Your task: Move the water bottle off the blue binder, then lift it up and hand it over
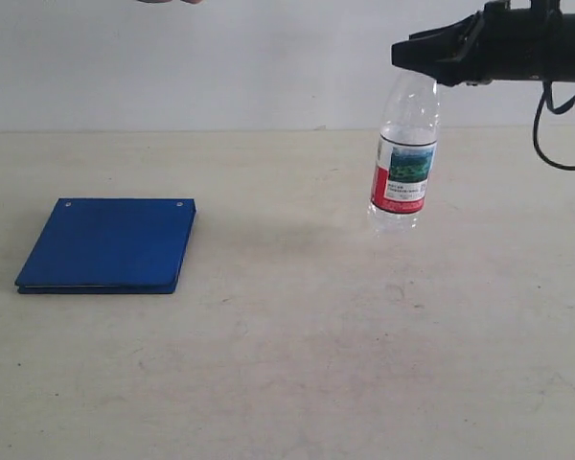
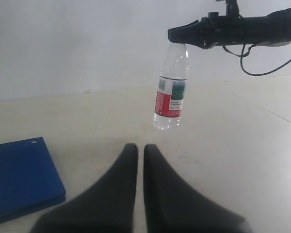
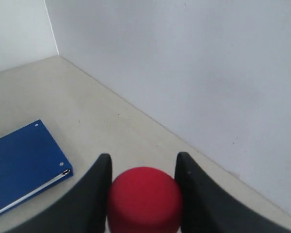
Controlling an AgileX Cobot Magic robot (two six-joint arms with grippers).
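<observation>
The water bottle (image 1: 403, 158) hangs upright in the air at the right, clear of the table, its label facing the exterior camera. My right gripper (image 1: 417, 56) is shut on its top; the red cap (image 3: 144, 199) sits between the two black fingers (image 3: 98, 194). The left wrist view also shows the water bottle (image 2: 171, 90) hanging under the right gripper (image 2: 184, 35). The blue binder (image 1: 109, 244) lies flat on the table at the left, with nothing on it. My left gripper (image 2: 140, 150) is shut and empty, high over the table, short of the bottle and beside the blue binder (image 2: 20, 177).
The pale table (image 1: 297, 355) runs back to a white wall (image 1: 220, 57). A black cable (image 1: 556, 125) loops down from the right arm. In the right wrist view the blue binder (image 3: 22, 162) lies below, its metal ring showing at the open edge.
</observation>
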